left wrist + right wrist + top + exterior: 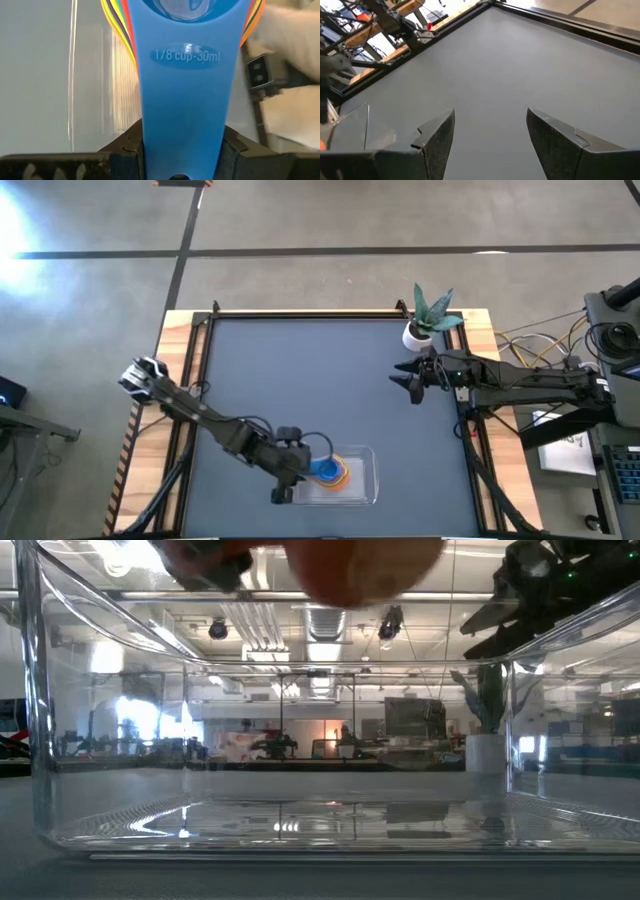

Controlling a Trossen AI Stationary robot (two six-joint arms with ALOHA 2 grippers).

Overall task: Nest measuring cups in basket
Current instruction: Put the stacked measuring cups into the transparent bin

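You see the left pincer [182, 150] gripping the blue cup's handle [182, 100] over the basket [365, 485]; the right pincer [490, 145] is open.

Dark grey table mat [320, 390] in a black frame, light wooden tabletop edges [176, 340], small green plant [433, 308] in a white pot [416, 336] at the far right corner, cables [530, 338] on the concrete floor [330, 240] beyond
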